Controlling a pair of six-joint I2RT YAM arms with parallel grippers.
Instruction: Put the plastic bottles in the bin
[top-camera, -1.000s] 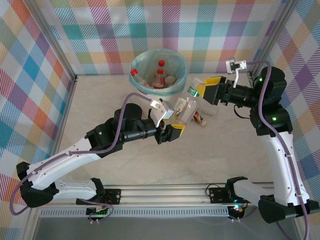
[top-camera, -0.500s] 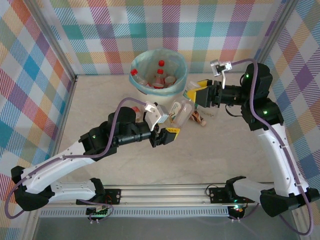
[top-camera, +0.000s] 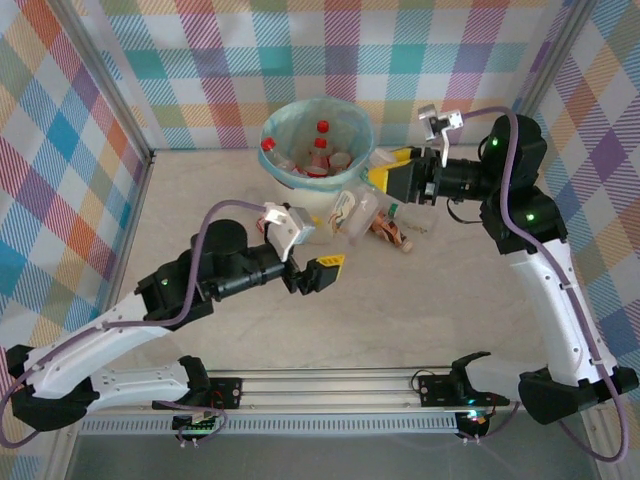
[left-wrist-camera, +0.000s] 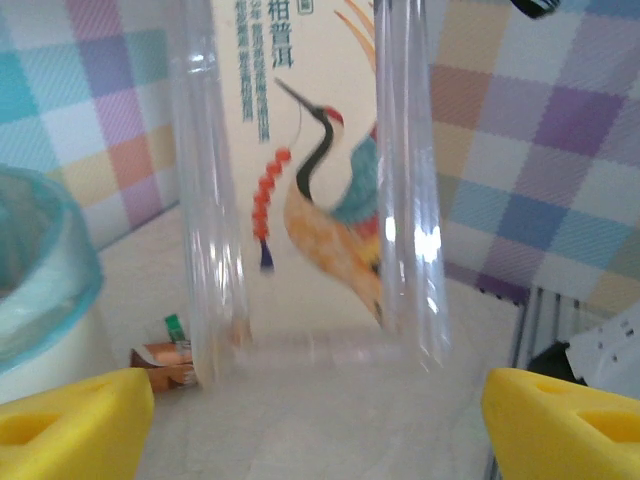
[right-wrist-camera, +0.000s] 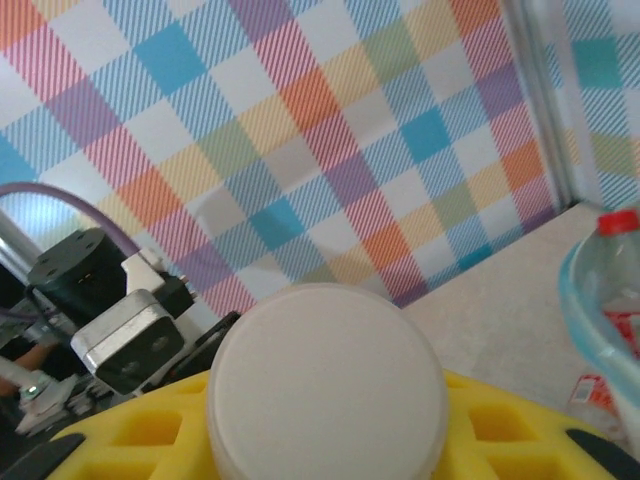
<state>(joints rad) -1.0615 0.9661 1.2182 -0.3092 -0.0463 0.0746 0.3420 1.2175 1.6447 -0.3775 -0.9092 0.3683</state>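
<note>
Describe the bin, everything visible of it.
The bin is a round cream-white bucket, plastic by its look, lined with a light blue bag folded over the rim. It stands upright at the far side of the table, near the checked back wall. Several red-capped bottles lie inside. Another clear bottle is beside its near wall; contact cannot be told.

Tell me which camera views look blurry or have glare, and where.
Left wrist: the clear bottle looks soft, with a white glare streak on its side. Right wrist: the white cap is blurred, the plaid wall sharp. Top external: even light, crisp.
</note>
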